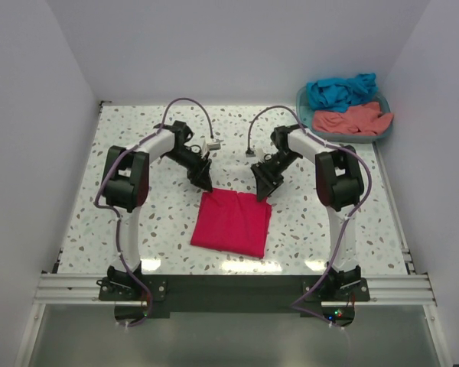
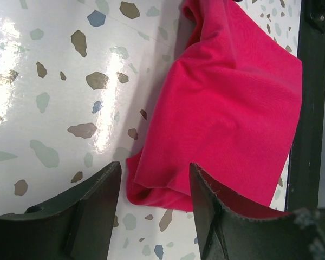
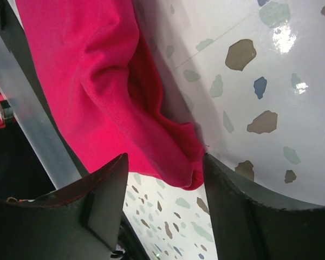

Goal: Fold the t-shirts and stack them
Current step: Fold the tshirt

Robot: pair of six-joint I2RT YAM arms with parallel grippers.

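Just below the spread fingers of the left gripper (image 2: 154,174) lies one far corner of the pink shirt (image 2: 227,108). The fingers stand apart and clamp nothing. From them the cloth runs away toward the dark rail (image 2: 310,108) at the near edge of the speckled table (image 2: 54,81).

The right gripper (image 3: 165,160) is likewise released, fingers wide, with the shirt's other far corner bunched in a soft fold between and beyond them. Whether either gripper's tips touch the cloth I cannot tell.

From above, both grippers hang side by side over the far edge of the pink shirt, which lies folded into a rough rectangle. Well off to the right gripper's outer side and farther back, a basket (image 1: 384,128) holds a teal shirt (image 1: 340,90) and a salmon shirt (image 1: 350,120), both crumpled.
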